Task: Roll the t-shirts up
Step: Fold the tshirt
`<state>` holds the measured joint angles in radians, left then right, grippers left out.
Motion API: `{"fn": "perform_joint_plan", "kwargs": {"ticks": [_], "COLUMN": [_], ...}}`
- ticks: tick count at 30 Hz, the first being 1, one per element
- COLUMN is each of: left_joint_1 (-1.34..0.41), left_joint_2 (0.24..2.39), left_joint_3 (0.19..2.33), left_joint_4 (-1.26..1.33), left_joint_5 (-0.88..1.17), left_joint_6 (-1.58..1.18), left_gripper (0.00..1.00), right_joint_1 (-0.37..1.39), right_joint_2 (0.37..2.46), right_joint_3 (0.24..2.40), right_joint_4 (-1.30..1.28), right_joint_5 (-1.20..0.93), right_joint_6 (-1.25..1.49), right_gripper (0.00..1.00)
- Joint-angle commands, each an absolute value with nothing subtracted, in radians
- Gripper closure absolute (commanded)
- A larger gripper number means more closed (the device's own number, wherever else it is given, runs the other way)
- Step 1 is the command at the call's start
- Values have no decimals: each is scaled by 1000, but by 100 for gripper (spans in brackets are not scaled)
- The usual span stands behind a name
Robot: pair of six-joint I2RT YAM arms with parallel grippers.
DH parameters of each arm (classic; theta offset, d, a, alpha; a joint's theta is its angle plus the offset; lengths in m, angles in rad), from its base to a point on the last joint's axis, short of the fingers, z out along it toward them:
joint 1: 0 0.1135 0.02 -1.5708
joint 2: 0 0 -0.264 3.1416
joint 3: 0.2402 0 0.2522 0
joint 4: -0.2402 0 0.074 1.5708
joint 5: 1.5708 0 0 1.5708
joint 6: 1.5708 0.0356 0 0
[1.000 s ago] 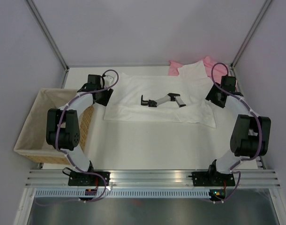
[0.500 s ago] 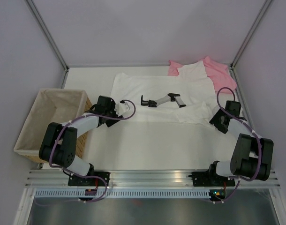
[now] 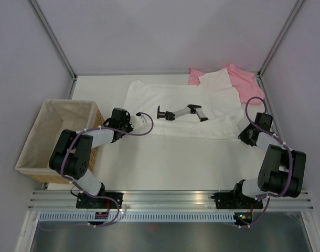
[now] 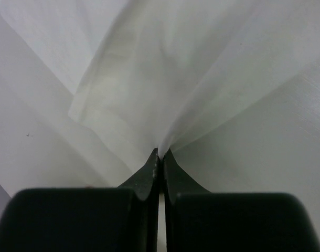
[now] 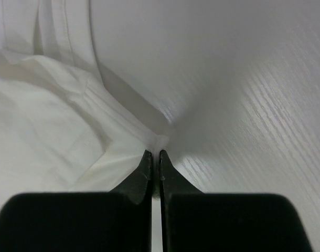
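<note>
Left pincer (image 4: 160, 152) was clamped on a gathered fold at the near left edge of the white t-shirt (image 3: 149, 100); right pincer (image 5: 155, 153) was clamped on its near right hem, cloth fanning away from both tips over the worktop (image 3: 170, 163). Only the top view showed the shirt spread between the arms, the pink t-shirt (image 3: 244, 84) bunched at the far right corner, and a basket (image 3: 44, 136) at left.

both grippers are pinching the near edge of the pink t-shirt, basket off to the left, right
Not the pink one: the left gripper and right gripper are shut on the white t-shirt, as both wrist views show. The pink t-shirt lies ungripped at the far right corner. The basket is on the left.
</note>
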<state>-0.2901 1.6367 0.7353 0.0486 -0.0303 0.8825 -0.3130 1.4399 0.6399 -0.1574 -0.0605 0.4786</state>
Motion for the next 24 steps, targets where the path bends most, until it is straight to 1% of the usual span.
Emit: {"fn": "perform_joint_plan", "kwargs": {"ticks": [1, 4, 5, 10, 13, 14, 15, 16, 17, 18, 19, 20, 21, 24], "left_joint_1": [-273, -264, -265, -268, -279, -281, -281, -281, -281, -279, -281, -279, -273, -236], "left_joint_2": [1617, 1510, 1459, 1284, 1194, 1175, 1145, 1134, 1126, 1120, 1108, 1101, 1098, 1127], "left_joint_3": [689, 670, 666, 600, 575, 575, 575, 575, 575, 577, 584, 592, 627, 724], "left_joint_4": [31, -53, -121, -259, -363, -394, -444, -465, -481, -489, -509, -514, -523, -571], "left_joint_5": [-91, -81, -75, 60, 121, 141, 167, 176, 178, 170, 164, 157, 144, 140], "left_joint_6": [907, 899, 893, 903, 914, 916, 916, 919, 919, 919, 911, 901, 885, 783], "left_gripper": [98, 98, 98, 98, 98, 98, 92, 79, 65, 45, 40, 37, 34, 34], "right_joint_1": [-328, -331, -331, -331, -331, -331, -331, -331, -331, -331, -331, -331, -331, -331], "right_joint_2": [1349, 1264, 1243, 1134, 1126, 1123, 1118, 1111, 1108, 1103, 1089, 1077, 1065, 1009], "right_joint_3": [641, 631, 626, 589, 583, 581, 572, 571, 572, 577, 595, 604, 623, 652], "right_joint_4": [-208, -268, -279, -313, -351, -357, -362, -367, -382, -391, -403, -417, -422, -413], "right_joint_5": [27, 58, 52, 28, 9, 3, 5, 5, -21, -17, -11, -6, 18, 3], "right_joint_6": [479, 482, 485, 491, 477, 474, 477, 477, 473, 466, 454, 451, 448, 443], "right_gripper": [100, 100, 100, 100, 98, 95, 91, 81, 54, 46, 41, 38, 38, 37]}}
